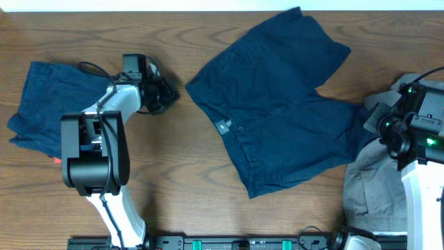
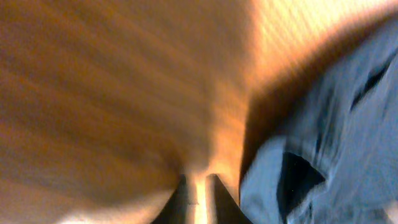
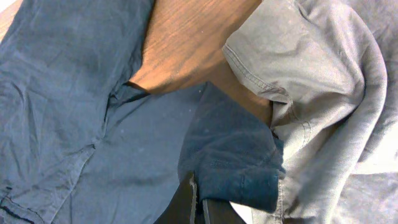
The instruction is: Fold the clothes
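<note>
A: Left gripper (image 1: 165, 94) is pinched together, empty; the navy shorts (image 1: 277, 104) lie spread to its right, waistband facing it.
B: And the right gripper (image 3: 200, 191) is clamped on a leg hem (image 3: 239, 165), beside the grey garment (image 1: 371, 198). It's the nearer one!

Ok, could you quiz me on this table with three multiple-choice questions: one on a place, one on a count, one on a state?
1. Where is the grey garment?
A. by the right arm
B. by the left arm
C. mid-table

2. How many garments are on the table?
A. one
B. three
C. five

3. How do the navy shorts lie?
A. spread open
B. folded square
C. rolled up

Answers:
1 A: it lies partly under the right arm.
2 B: grey garment, shorts, and a blue bundle on the left.
3 A: one leg and the waistband show flat.
</note>
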